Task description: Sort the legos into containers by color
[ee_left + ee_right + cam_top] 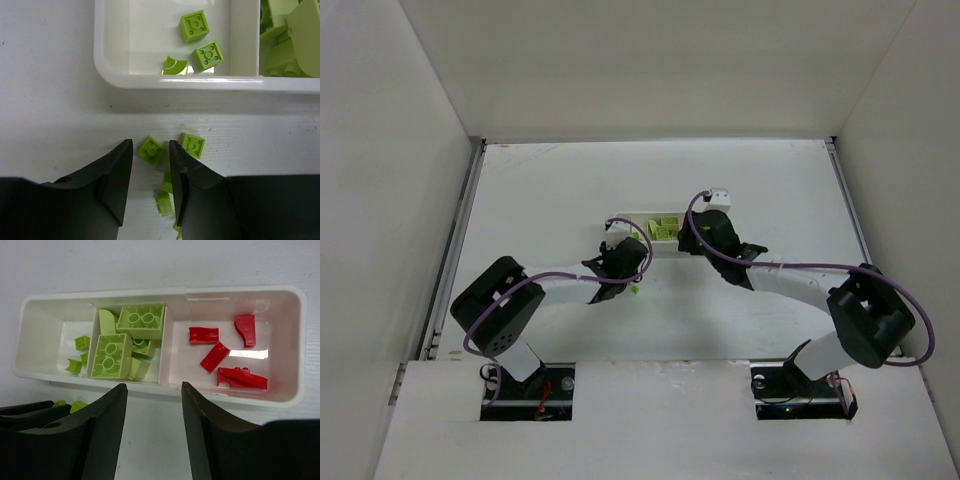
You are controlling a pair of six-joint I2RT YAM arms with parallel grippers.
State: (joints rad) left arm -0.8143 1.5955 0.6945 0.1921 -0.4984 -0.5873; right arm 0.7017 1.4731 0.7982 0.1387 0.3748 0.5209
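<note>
The long white tray [165,291] has three compartments. Its left one holds three small lime-green bricks [194,26], the middle one several larger lime-green bricks [141,321], the right one several red pieces [215,356]. My left gripper [151,150] is open, low over the table just in front of the tray, with a small lime-green brick [151,149] lying between its fingertips. Another lime-green brick [192,145] lies right of the right finger, and more green pieces [167,200] lie between the fingers further from the tray. My right gripper [154,392] is open and empty, in front of the tray.
In the top view the tray [621,221] sits mid-table, partly hidden by both arms [620,262]. White walls enclose the table on the left, back and right. A small white camera mount sits on the right arm.
</note>
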